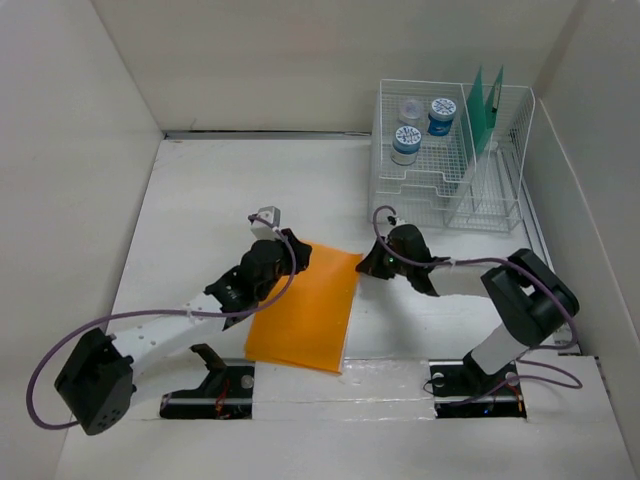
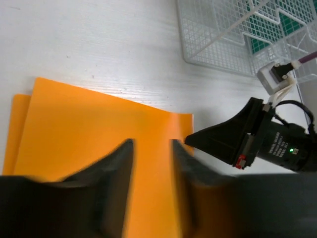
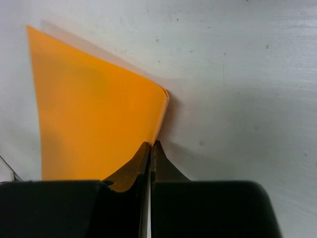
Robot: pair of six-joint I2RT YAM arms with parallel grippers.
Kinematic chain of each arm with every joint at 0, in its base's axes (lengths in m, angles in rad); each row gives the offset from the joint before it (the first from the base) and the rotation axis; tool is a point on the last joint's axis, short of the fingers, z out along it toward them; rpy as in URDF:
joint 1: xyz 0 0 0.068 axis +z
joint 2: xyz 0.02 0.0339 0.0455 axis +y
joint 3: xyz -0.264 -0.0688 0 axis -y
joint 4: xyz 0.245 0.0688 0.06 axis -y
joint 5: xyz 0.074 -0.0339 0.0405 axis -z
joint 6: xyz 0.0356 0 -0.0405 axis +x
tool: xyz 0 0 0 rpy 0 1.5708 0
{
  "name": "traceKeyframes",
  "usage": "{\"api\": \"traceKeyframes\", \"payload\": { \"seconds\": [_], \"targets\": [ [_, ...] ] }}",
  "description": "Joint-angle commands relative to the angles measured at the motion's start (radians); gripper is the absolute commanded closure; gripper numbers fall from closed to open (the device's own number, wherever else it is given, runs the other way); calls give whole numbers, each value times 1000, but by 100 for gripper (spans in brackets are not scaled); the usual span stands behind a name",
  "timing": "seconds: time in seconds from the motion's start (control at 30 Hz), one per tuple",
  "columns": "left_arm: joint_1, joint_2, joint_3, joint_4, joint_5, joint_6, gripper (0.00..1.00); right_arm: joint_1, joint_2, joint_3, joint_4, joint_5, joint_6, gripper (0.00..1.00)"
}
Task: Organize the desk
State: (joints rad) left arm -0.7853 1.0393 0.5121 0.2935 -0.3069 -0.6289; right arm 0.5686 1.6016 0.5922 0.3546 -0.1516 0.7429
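An orange folder (image 1: 300, 310) lies flat on the white desk (image 1: 220, 190) between the arms. My right gripper (image 1: 366, 268) is shut on the folder's far right corner; in the right wrist view the jaws (image 3: 152, 145) pinch the folder's edge (image 3: 94, 114), low over the desk. My left gripper (image 1: 300, 262) is open and empty over the folder's far left part. In the left wrist view its blurred fingers (image 2: 152, 146) stand apart above the orange sheet (image 2: 99, 124), and the right gripper (image 2: 218, 141) shows at the folder's corner.
A white wire-mesh rack (image 1: 450, 190) stands at the back right, holding blue-lidded jars (image 1: 442, 115) and upright green folders (image 1: 487, 105). It also shows in the left wrist view (image 2: 218, 39). White walls enclose the desk on three sides.
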Motion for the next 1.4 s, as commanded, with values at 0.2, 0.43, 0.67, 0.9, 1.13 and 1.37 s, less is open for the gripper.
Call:
{"api": "traceKeyframes", "payload": {
  "seconds": [0.2,0.43,0.67,0.9,1.13,1.37],
  "targets": [
    [263,-133,-153,70,486,-45,21,1,-425,101,-260,216,-177,100],
    [273,-102,-268,323,667,-83,10,-19,-600,138,-305,159,-256,100],
    [273,-107,-305,423,618,-38,4,-52,-695,187,-383,105,-333,100],
    [273,25,-322,640,641,-11,1,-143,-710,198,-365,-97,-313,100],
    [273,171,-340,876,643,-37,1,-232,-706,170,-284,-270,-238,100],
    [273,425,-343,1283,745,-127,3,-311,-683,113,-181,-456,-140,100]
  ]
}}
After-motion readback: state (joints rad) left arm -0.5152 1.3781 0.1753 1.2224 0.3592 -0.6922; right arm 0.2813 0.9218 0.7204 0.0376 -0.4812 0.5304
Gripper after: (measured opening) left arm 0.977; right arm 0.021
